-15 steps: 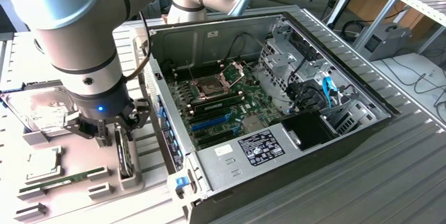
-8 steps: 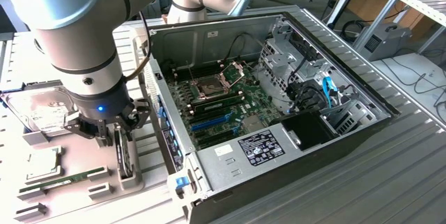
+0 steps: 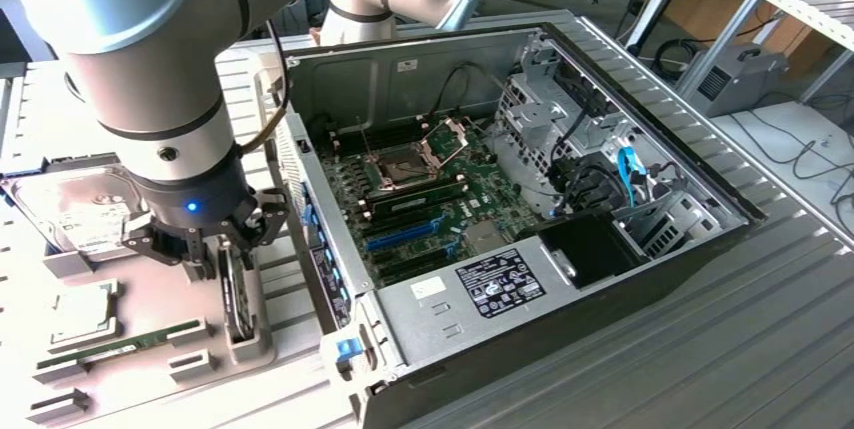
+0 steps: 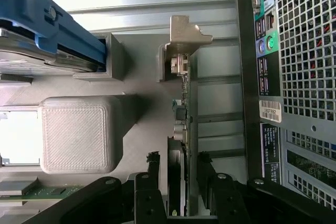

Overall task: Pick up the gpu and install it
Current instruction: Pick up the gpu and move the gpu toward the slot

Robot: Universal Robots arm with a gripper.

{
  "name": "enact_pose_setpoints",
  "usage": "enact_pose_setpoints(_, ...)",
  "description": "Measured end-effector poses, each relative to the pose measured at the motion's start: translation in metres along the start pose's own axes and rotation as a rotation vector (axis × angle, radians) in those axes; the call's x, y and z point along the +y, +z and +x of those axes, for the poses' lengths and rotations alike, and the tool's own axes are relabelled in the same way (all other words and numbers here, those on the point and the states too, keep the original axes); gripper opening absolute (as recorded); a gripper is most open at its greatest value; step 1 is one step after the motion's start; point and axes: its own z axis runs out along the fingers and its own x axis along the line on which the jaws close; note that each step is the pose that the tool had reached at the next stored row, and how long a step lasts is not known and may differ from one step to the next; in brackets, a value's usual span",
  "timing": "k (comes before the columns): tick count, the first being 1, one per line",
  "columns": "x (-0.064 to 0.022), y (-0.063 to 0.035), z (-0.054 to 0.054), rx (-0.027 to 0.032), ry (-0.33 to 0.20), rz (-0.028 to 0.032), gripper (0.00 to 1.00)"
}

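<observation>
The gpu (image 3: 239,299) stands on edge in a grey holder on the tray, at the exterior view's left of the computer case (image 3: 627,249). In the wrist view the gpu (image 4: 181,109) appears edge-on as a thin dark card, with its silver end bracket (image 4: 185,35) at the far end. My gripper (image 3: 222,267) is lowered straight over it. The gripper (image 4: 177,159) is open, and its black fingers (image 4: 153,164) straddle the card with a narrow gap on each side.
The open case shows a motherboard with a blue slot (image 3: 400,235). On the tray lie a hard drive (image 3: 80,211), a memory stick (image 3: 123,345) and a chip (image 3: 80,315). A grey block (image 4: 79,135) and the case's rear panel (image 4: 294,77) flank the card.
</observation>
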Motion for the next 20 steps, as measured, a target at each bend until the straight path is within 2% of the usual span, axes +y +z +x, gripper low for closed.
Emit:
enact_pose_setpoints(3, 0.0000, -0.0001, 0.0000, 0.0001, 0.000, 0.0001, 0.40)
enact_pose_setpoints(5, 0.0000, -0.0001, 0.0000, 0.0002, 0.000, 0.0002, 0.27)
enact_pose_setpoints(6, 0.0000, -0.0001, 0.0000, 0.0001, 0.000, 0.0002, 0.26)
enact_pose_setpoints(20, 0.0000, -0.0001, 0.0000, 0.0001, 0.000, 0.0001, 0.26)
